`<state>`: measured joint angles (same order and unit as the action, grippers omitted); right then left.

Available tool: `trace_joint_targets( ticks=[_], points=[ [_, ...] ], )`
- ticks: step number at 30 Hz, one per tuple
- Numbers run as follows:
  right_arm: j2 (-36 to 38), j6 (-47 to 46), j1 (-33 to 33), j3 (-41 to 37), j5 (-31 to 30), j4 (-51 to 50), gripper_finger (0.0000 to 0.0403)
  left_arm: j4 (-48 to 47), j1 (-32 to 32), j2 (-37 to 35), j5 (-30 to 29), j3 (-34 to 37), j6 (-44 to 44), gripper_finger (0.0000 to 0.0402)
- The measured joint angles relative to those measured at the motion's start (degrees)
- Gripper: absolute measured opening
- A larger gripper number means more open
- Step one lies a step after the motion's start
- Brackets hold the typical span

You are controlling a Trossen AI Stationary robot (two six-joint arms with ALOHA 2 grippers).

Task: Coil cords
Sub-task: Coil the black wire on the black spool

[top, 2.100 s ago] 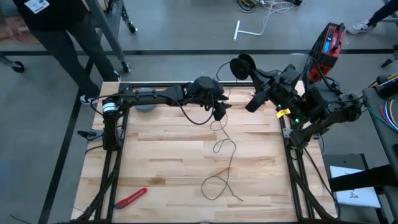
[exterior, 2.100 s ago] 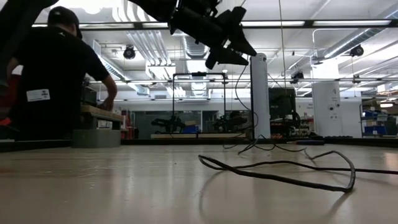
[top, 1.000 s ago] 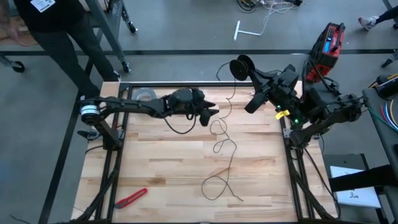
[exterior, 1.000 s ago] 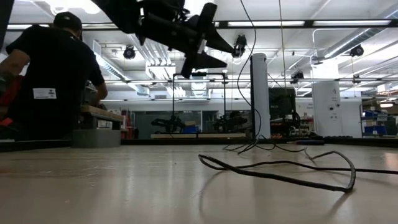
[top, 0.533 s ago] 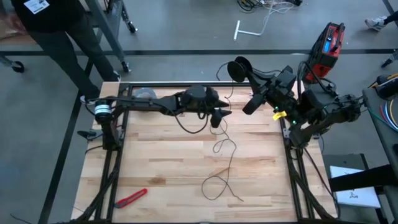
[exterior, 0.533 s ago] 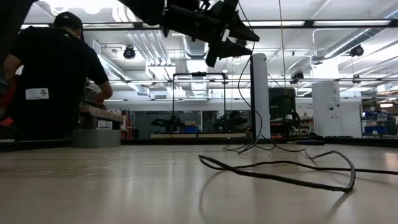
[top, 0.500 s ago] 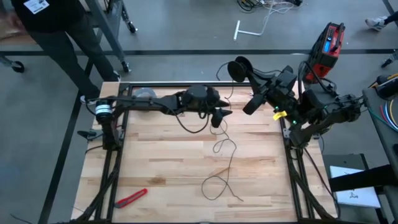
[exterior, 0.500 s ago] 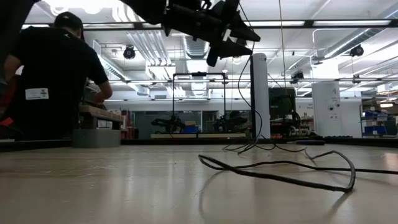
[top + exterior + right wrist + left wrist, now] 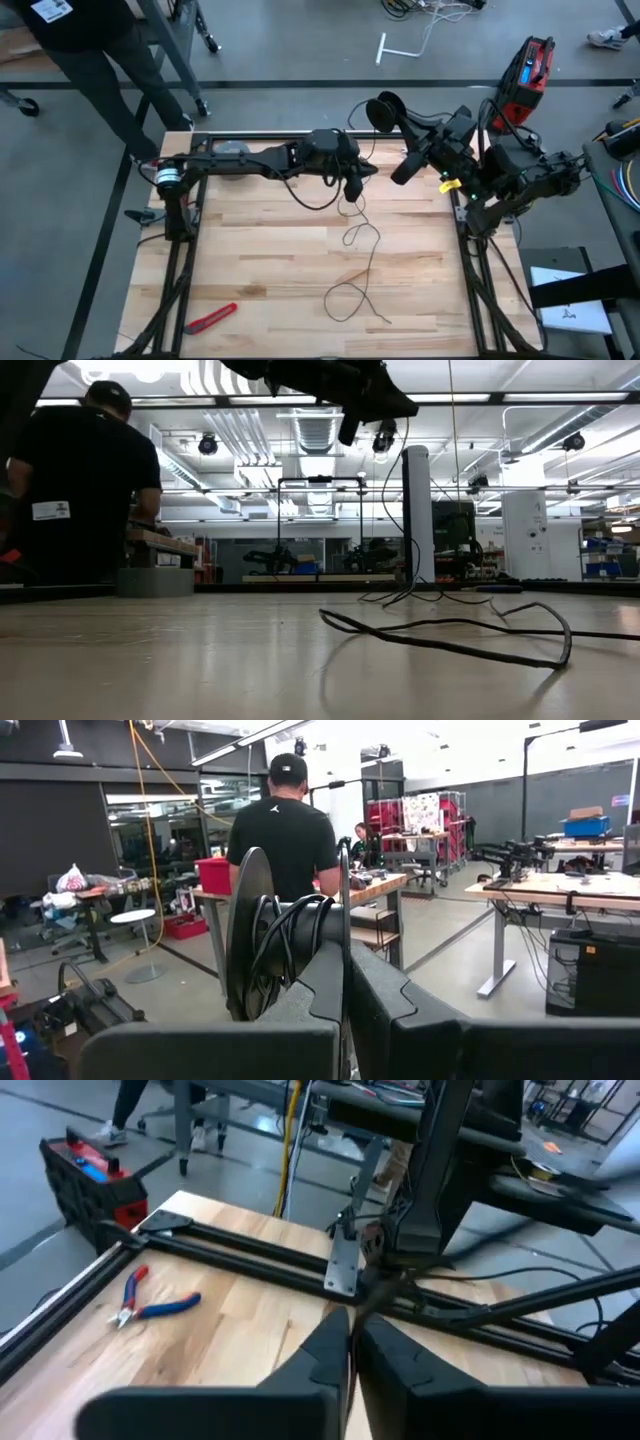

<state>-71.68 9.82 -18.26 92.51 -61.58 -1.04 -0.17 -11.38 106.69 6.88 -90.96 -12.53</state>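
Note:
The thin black cord [image 9: 360,238] runs from the small black reel [image 9: 384,108] past the table's far edge down to loose loops [image 9: 450,628] lying on the wooden table. My right gripper [image 9: 400,116] is shut on the reel and holds it in the air beyond the far edge. My left gripper [image 9: 352,190] hovers above the far middle of the table, shut on the cord; it shows high up in the low view [image 9: 350,420]. Below it the cord hangs slack [image 9: 385,500] to the table. My left gripper pinches a single strand of the cord [image 9: 349,1352] between its two shut fingers, well above the table. One stretch leads up to the reel; the other hangs slack to the loops on the table. My right gripper pinches the rim of one reel flange [image 9: 343,910] between its two fingers, coming from the table's right side. The reel [image 9: 262,940] is lifted clear, standing on edge, with wound cord [image 9: 290,935] showing between the flanges.
A grey tape roll [image 9: 232,152] lies at the far left, partly under my left arm. A red utility knife lies near the front left corner. A person in black [image 9: 90,50] stands beyond the table's far left corner. The table's left and near parts are bare wood.
My left gripper, still shut on the cord, has stayed above the far middle of the table, and has risen in the low view. The loops on the table lie as before. The reel has hardly moved.

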Motion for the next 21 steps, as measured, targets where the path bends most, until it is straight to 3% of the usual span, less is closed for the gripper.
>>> trace_joint_targets(
  ticks=[6, 11, 21],
  points=[
    [0.0, 0.8, 0.0, 0.0, 0.0, 0.0, 0.0000, -1.9, 0.2, -2.6, 0.3, 0.1, -1.6, 0.0001],
    [0.0, 1.4, 0.0, 0.0, 0.0, -0.2, 0.0000, -1.4, 0.5, -7.5, 4.2, 0.1, -5.9, 0.0001],
    [0.3, 1.7, 0.0, 0.0, -3.1, 0.7, 0.0000, -10.7, 0.6, -10.5, 9.3, -0.3, -20.9, 0.0000]
  ],
)
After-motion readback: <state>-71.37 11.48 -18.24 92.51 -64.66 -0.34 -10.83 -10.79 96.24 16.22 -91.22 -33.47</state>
